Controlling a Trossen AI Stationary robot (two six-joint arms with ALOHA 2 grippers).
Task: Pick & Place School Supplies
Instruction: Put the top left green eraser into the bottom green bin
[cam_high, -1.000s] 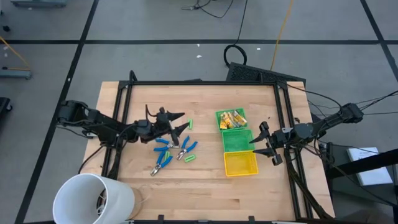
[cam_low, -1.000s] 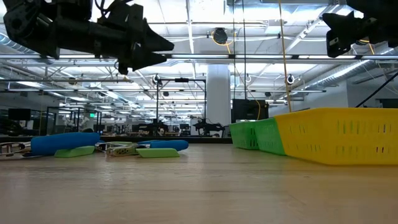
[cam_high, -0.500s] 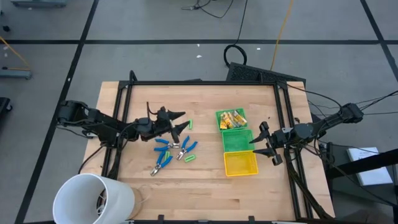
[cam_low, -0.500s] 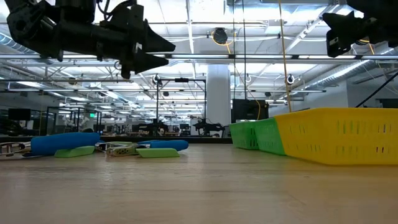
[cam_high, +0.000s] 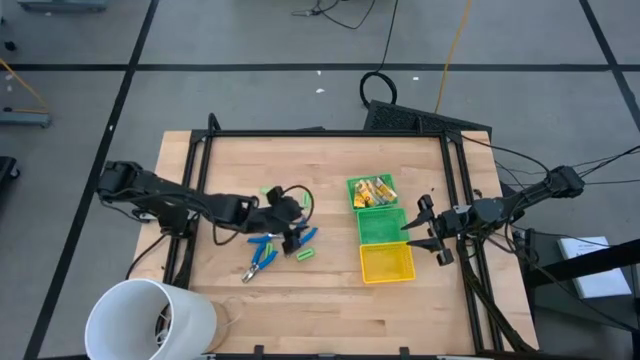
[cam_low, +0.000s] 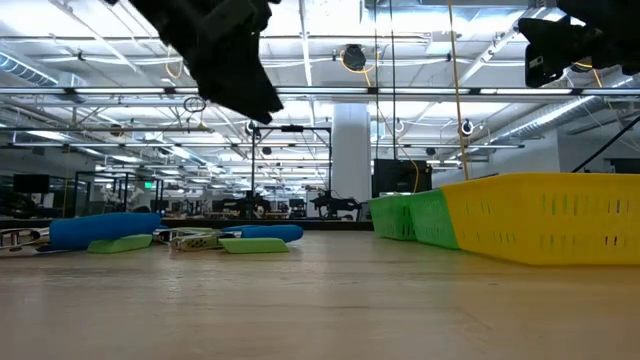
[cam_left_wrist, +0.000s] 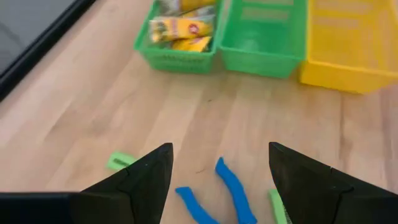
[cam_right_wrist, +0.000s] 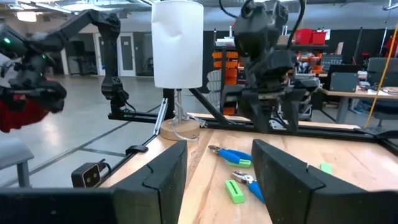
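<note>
risk: the pliers (cam_left_wrist: 230, 190) and green pieces (cam_high: 305, 255) lie bunched on the table (cam_high: 330, 290), so the left gripper (cam_left_wrist: 217, 177), fingers apart and hovering right over them, could snag two or knock one away. right gripper (cam_high: 425, 232) waits apart beside the bins (cam_high: 383, 240).

Left claw (cam_high: 291, 222) moved down, now over blue-handled pliers (cam_high: 266, 256); fingers open, pointing down toward the table.
</note>
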